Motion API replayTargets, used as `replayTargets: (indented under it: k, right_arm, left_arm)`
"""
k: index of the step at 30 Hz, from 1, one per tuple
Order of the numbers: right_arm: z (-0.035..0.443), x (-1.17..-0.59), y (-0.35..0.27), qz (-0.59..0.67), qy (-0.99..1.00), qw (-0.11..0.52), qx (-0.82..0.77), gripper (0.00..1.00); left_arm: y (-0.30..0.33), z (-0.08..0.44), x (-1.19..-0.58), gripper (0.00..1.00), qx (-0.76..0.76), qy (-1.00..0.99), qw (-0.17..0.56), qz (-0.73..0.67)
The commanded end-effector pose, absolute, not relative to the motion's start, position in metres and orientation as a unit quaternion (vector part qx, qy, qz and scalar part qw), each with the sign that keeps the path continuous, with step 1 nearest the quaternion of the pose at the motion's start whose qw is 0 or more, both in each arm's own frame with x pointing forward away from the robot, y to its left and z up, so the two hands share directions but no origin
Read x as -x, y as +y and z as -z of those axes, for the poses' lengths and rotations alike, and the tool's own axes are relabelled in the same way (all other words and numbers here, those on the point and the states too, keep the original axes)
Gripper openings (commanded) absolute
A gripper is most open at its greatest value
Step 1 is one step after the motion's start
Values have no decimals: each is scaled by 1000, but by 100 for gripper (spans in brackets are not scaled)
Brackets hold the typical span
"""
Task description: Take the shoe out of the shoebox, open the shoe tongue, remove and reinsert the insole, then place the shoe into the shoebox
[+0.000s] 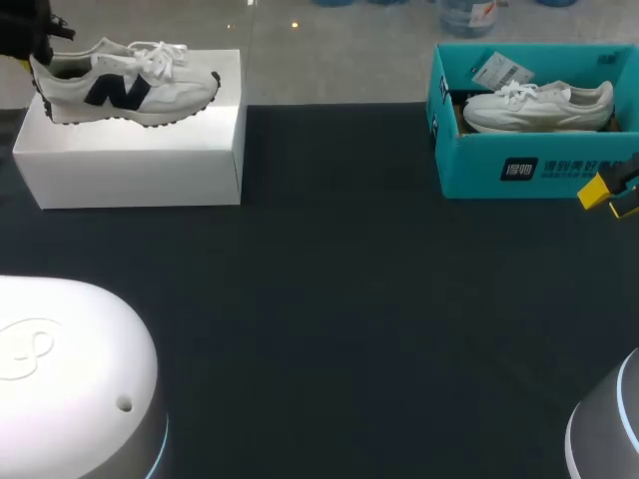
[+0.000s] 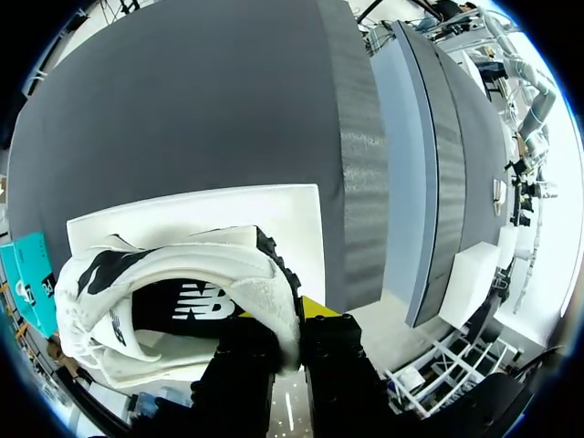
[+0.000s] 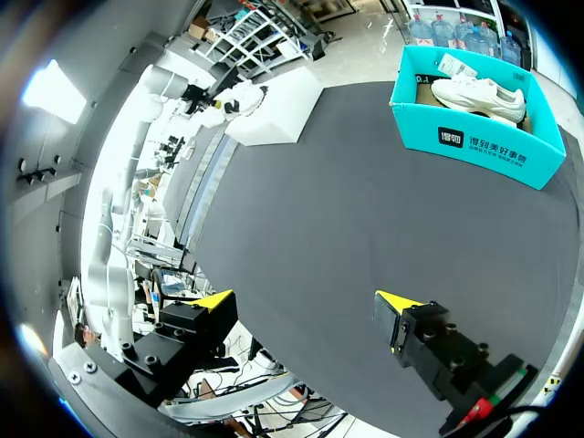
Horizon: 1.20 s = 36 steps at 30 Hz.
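Sneaker (image 1: 125,85) held above white box (image 1: 130,150); second shoe (image 1: 539,105) inside teal shoebox (image 1: 529,170).

- Sneaker (image 2: 182,274) clamped in the left claw (image 2: 290,333): white, with a black side logo and a black insole with white print.
- Block (image 1: 130,150) under it: plain white.
- Shoebox (image 3: 474,128) far ahead of the right claw (image 3: 306,310): teal, with a black patch and white lettering.
- Shoe (image 3: 479,91) inside: all white.
- Table (image 1: 329,319): dark charcoal.
- Claw tips: yellow.

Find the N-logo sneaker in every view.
Head view: sneaker held above the white box, far left.
Left wrist view: sneaker heel between the left gripper's jaws, above that box.
Right wrist view: sneaker small, far across the table, above that box.
Shared landmark: the white box.
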State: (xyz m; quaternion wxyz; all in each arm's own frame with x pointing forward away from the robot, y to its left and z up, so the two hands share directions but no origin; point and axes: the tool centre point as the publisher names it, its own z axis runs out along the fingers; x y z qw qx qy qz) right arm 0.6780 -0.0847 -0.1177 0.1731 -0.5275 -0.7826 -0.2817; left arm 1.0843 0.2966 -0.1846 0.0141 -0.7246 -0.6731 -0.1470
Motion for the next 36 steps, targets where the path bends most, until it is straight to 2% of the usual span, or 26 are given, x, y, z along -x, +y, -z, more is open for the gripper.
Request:
replayTargets:
  k: [1, 22, 36]
  right_arm:
    - [118, -679, -84, 280, -783, 174, 528, 100]
    - [118, -679, -84, 280, -783, 174, 528, 100]
    - [118, -679, -84, 280, -783, 174, 528, 100]
  left_arm:
    - [296, 186, -1093, 0, 735, -663, 22, 140]
    - [294, 194, -1094, 0, 741, -653, 34, 151]
    - [294, 217, -1098, 0, 733, -665, 34, 139]
